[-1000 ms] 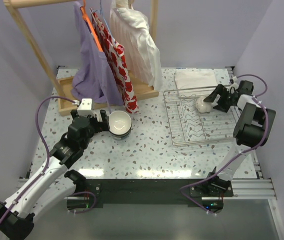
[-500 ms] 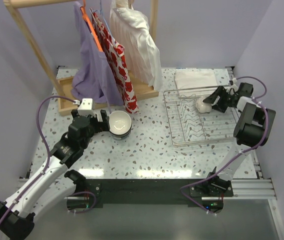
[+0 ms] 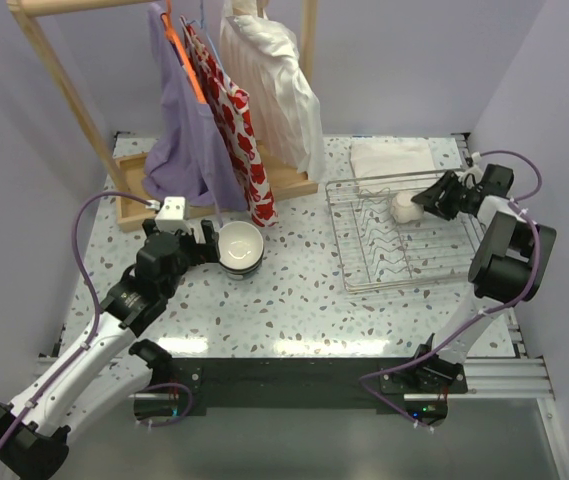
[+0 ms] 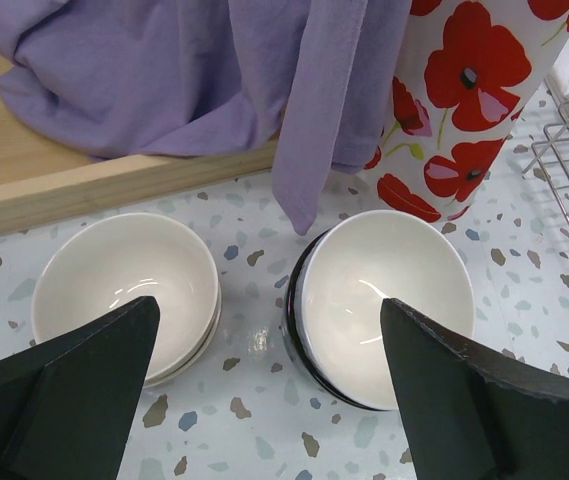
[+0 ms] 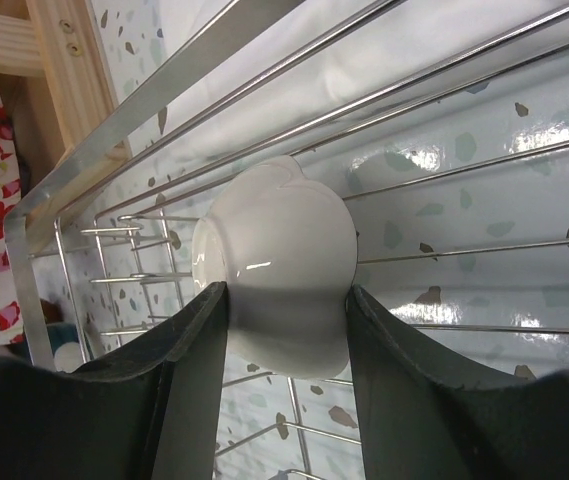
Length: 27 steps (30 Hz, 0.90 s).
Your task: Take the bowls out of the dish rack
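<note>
Your right gripper (image 5: 284, 305) is clamped on a white bowl (image 5: 279, 235) that lies on its side at the far end of the dish rack (image 3: 404, 272), its rim turned away from the fingers (image 5: 189, 380). They press on the round, glossy outer wall rather than hooking the rim, so the hold looks likely to squirt loose if you lift fast or twist the wrist. The wire prongs (image 5: 129, 232) stand just beside the rim; pull along the rack instead of up and you may catch an edge, drag the rack across the table (image 3: 294, 300), or chip the bowl.

Your left gripper (image 4: 269, 310) hangs spread wide and holds nothing above a cream bowl (image 4: 124, 270) and a dark-walled bowl (image 4: 389, 280), near each other on the table. The purple cloth (image 4: 324, 90) and the poppy-print cloth (image 4: 454, 80) hang low over them, so a carried bowl could brush fabric there, and a hard landing on the set-down bowls could crack them
</note>
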Each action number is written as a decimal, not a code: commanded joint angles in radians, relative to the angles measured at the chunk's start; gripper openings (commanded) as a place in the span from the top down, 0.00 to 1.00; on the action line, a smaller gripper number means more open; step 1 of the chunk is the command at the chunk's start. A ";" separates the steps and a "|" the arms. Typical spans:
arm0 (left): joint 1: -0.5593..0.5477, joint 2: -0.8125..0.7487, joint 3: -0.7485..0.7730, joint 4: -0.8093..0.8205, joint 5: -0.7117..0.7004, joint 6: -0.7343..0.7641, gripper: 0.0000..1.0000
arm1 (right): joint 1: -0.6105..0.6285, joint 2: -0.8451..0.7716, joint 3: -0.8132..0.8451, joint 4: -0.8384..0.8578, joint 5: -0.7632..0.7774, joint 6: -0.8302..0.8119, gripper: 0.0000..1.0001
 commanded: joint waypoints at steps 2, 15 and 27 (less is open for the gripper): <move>0.007 -0.017 -0.003 0.056 0.005 0.021 0.03 | 0.008 -0.066 -0.012 0.026 0.000 0.009 0.89; 0.009 -0.020 -0.003 0.055 0.013 0.020 0.03 | 0.036 -0.253 -0.023 -0.032 0.148 -0.061 1.00; 0.012 -0.022 -0.003 0.053 0.019 0.015 0.03 | 0.161 -0.460 -0.029 -0.122 0.412 -0.214 1.00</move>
